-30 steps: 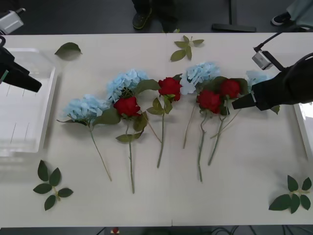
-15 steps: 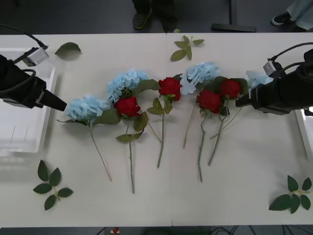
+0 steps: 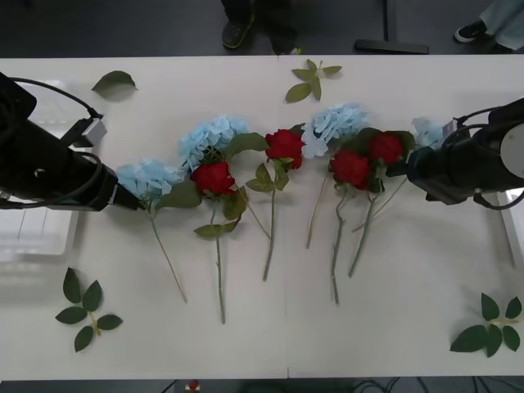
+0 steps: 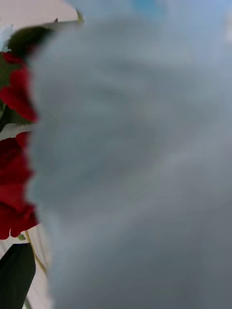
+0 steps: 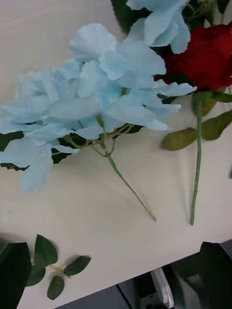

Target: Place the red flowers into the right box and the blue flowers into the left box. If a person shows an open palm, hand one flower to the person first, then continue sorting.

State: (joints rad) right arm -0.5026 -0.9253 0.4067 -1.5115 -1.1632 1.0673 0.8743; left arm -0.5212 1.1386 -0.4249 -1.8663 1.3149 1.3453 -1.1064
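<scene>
I have the left gripper [image 3: 129, 199] close to the leftmost of the blue flowers [image 3: 149, 178], fingers spread wide, beside the left box [image 3: 37, 246]. The right gripper [image 3: 412, 170] sits beside the rightmost of the red flowers [image 3: 385, 147]; I cannot tell its finger state.

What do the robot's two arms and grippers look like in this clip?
Both arms are bulky, rounded and black, with thin black cables looping over their wrists. The left gripper tapers to a dark tip, with a small grey camera block on its wrist. The right gripper is dark too. No markings are legible.
</scene>
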